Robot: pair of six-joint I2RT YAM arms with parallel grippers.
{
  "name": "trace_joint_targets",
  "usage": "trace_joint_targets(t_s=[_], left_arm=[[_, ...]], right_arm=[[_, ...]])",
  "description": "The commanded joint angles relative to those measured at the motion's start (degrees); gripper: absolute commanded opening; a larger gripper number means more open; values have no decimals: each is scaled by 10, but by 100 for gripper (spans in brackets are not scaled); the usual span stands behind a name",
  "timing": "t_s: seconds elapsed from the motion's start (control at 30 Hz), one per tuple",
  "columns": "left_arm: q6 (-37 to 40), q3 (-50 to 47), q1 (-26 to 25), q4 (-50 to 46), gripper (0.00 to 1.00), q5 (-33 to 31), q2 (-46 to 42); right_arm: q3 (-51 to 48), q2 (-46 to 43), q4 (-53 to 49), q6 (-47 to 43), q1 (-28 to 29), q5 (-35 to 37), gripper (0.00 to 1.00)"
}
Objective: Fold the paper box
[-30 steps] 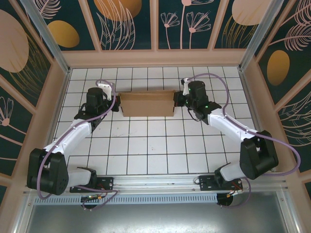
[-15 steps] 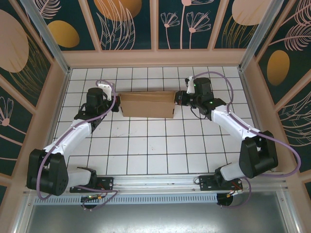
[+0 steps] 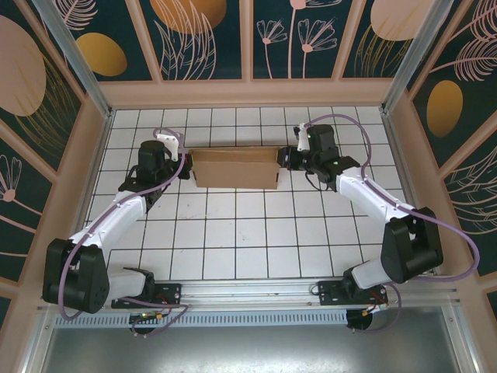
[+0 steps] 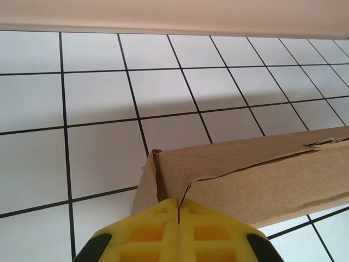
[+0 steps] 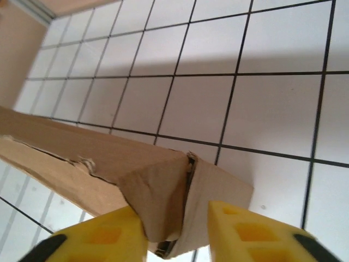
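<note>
Left claw [image 4: 178,210] is pressed flat shut, yellow fingers together right at the left end corner of the paper box [image 4: 256,180], and from my wrist it looks as though a thin edge of cardboard is nipped in that seam, though the contact itself is hidden behind the pads. Over on the other side, my right claw [image 5: 174,218] stands part-way open, one finger either side of the box's right end corner; the folded end flap pokes down between them, close against one finger and clear of the other, so I call that a straddle, not a grip. From above, the paper box [image 3: 235,167] sits on the far half of the tiled table [image 3: 233,233], a shallow brown tray with its long axis running left to right, and I have it bracketed: left claw [image 3: 185,167] touching the left end, right claw [image 3: 283,159] at the right end. That is the relation everything turns on: the box lies to the right of my left claw and to the left of my right, each arm nearest its own end wall. The long walls look raised, with a ragged seam showing along the top edge in both wrist views. My guess is the right end flap wants tucking or pressing next, and since only the left end is pinned, a shove along the axis could skew the box.
</note>
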Motion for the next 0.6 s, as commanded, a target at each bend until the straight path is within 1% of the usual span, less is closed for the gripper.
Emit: trace_joint_targets(t_s=[0.0,0.27,0.37,0.47,0.5,0.57], left_arm=[[7,-11,-1,-60,0,1,5],[6,-8,0,-58,0,3,6],[5,-11,0,-57,0,3,5],[5,-13,0,-56,0,4,4],[5,-13,0,-56,0,4,4],[5,-13,0,-57,0,4,2]], right_arm=[[20,8,-46,-22,16,38,38],[14,5,-45,-30,23,55,41],[12,3,-37,-30,23,62,34],[20,-3,-34,-27,24,55,19],[23,-4,-34,-27,23,52,15],[30,-6,-36,-26,25,47,11]])
